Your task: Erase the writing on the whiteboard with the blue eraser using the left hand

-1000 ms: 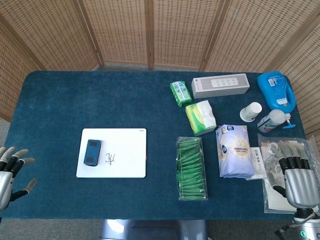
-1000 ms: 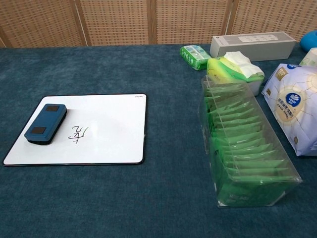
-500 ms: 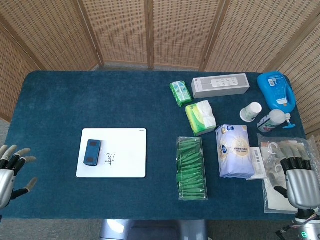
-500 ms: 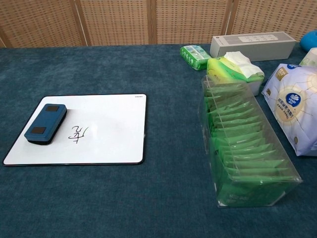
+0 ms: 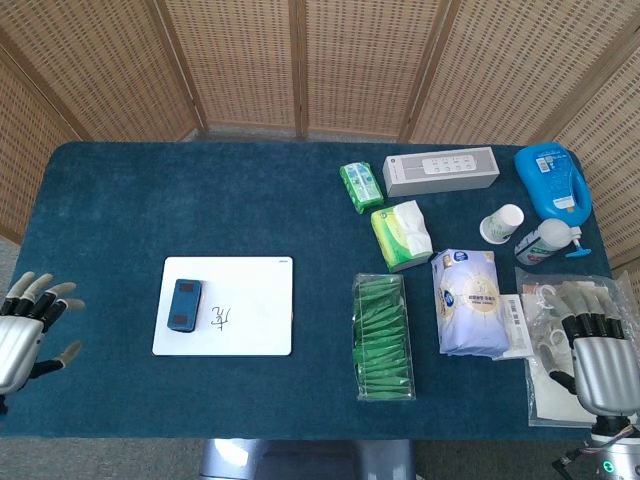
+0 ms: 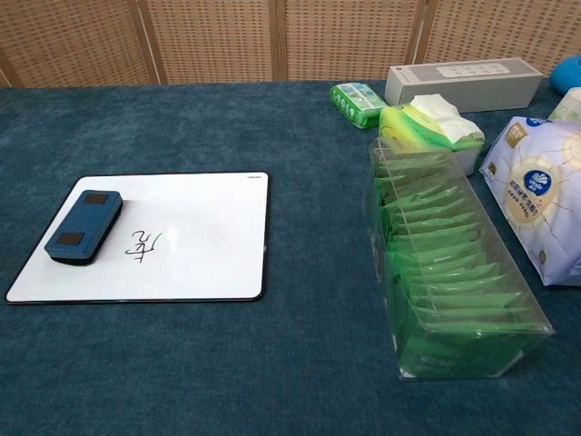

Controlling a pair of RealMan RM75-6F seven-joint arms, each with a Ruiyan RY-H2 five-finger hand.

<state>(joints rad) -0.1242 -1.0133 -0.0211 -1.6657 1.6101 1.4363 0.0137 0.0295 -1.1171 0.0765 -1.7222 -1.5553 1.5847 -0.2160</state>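
rectangular blue eraser (image 5: 184, 305), glossy whiteboard (image 5: 255, 290)

From my chest camera I see the whiteboard (image 6: 182, 241) lying flat on the blue tablecloth (image 6: 272, 127), with the blue eraser (image 6: 83, 226) resting on its left part and the writing (image 6: 143, 243) just beside it. To the right stands a clear box of green packets (image 6: 449, 282); behind it lies a tissue pack (image 6: 427, 123).

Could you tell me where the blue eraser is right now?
The blue eraser lies on the whiteboard's left part, just left of the writing.
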